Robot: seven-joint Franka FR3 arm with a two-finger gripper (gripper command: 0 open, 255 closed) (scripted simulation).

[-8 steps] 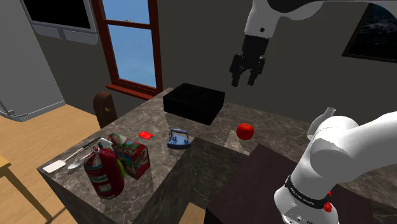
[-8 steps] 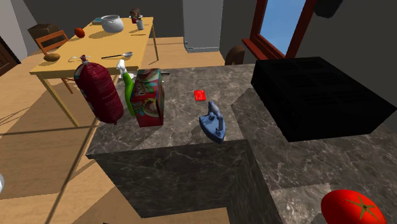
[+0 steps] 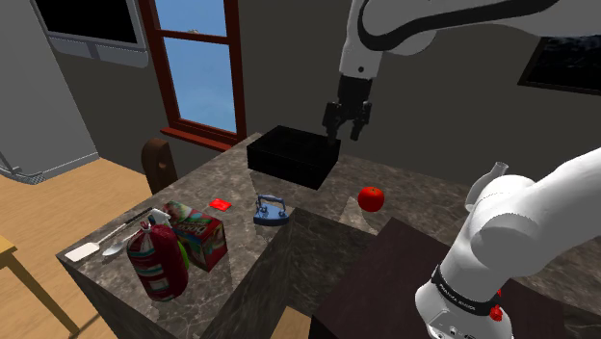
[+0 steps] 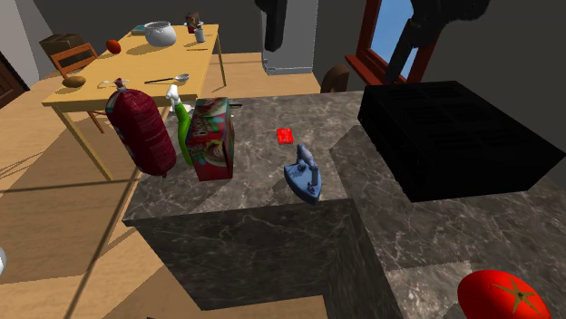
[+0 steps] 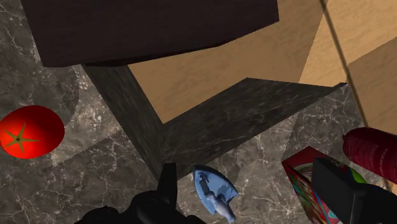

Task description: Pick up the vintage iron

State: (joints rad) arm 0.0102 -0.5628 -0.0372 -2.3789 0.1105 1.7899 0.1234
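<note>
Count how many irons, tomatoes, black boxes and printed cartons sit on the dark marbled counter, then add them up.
Irons: 1, the blue iron
Tomatoes: 1, the red tomato
Black boxes: 1, the black box
Printed cartons: 1, the printed carton
Total: 4

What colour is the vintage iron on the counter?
Blue. The iron shows best in the wrist view.

blue iron (image 3: 271, 211); red tomato (image 3: 371, 198)
</note>
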